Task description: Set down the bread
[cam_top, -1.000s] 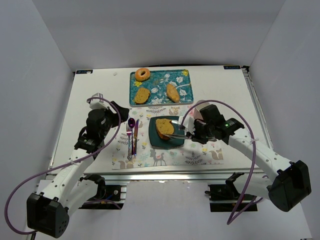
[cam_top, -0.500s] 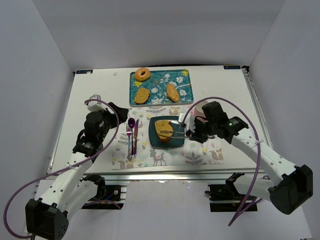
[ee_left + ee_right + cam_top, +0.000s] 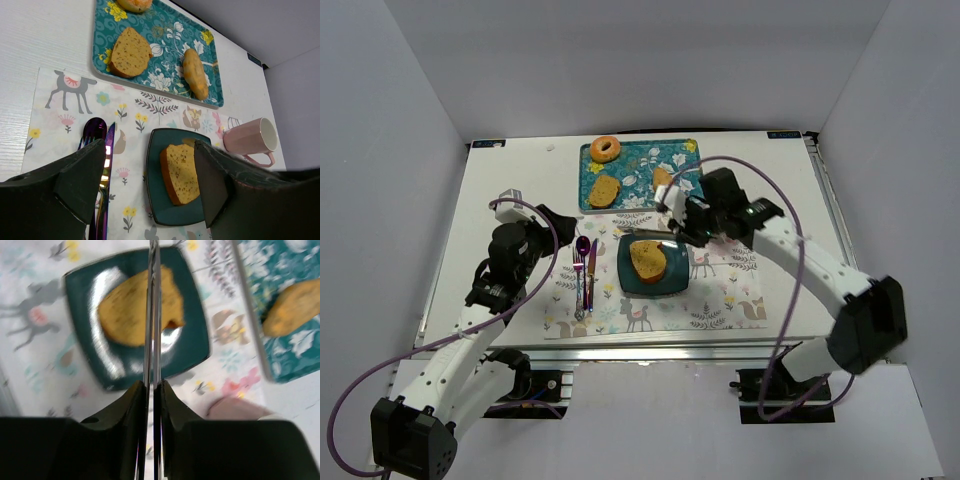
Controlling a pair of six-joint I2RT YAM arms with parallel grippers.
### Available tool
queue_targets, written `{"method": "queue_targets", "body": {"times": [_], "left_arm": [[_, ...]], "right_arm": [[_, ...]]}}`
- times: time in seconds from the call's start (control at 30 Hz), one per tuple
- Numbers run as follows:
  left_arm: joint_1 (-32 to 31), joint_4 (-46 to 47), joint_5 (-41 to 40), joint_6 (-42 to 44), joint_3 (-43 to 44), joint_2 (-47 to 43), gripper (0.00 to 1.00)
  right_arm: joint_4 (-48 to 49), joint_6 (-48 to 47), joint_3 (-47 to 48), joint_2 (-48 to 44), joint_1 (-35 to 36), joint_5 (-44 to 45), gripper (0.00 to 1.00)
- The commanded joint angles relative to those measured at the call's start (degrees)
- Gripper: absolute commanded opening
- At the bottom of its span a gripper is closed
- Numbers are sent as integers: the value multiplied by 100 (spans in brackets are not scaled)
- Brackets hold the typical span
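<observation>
One bread slice (image 3: 131, 310) lies on the plate (image 3: 192, 345), under the right claw (image 3: 153, 386), which pinches tongs (image 3: 154, 315), apparently empty (view blurred). Second slice (image 3: 604, 190) sits on the tray (image 3: 638, 172) beyond, not yet placed. Left claw (image 3: 152, 150) gapes, holding nothing.

Lab test booth — plain white walls (image 3: 400, 150), aluminium-framed table (image 3: 520, 180)

Right wrist view was one big smear: the bread slice (image 3: 132, 310) and plate (image 3: 192, 350) had soft edges and the placemat (image 3: 35, 305) prints were blurred but recognisable. The roll (image 3: 292, 307) was cut off at the right border, and the tongs (image 3: 153, 315) ran out past the top. On the left wrist, the donut (image 3: 135, 4) was cropped at the top. The left gripper (image 3: 150, 150) fingers covered the cutlery (image 3: 95, 131) handles and one plate corner. From above, the right arm (image 3: 790, 250) hid the mug (image 3: 250, 137).
</observation>
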Motion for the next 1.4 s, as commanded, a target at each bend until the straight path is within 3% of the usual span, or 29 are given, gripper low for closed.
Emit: {"method": "queue_targets", "body": {"times": [0.0,0.07,0.17,0.33,0.43,0.97,1.37], "left_arm": [[-4,-51,-15,-39,37,-90,80],[-4,-95,-41,-47,37,-125,80],[-4,-157,-85,-82,19,-222,80],[-4,-349,-112,-91,72,-275,80],[-4,-368,-112,-153,81,-284,80],[-4,-297,-217,-293,151,15,79],[-13,-324,-235,-258,265,261,79]], "right_arm": [[717,817,1206,767,-3,366,19],[533,1399,1806,1532,-29,332,17],[522,2629,2511,2166,-73,314,22],[1040,4623,2696,2745,-239,481,37],[1146,5205,2802,2992,-371,86,43],[1621,6693,2995,3854,-917,-1171,45],[1858,7299,3119,4311,-925,-1532,45]]}}
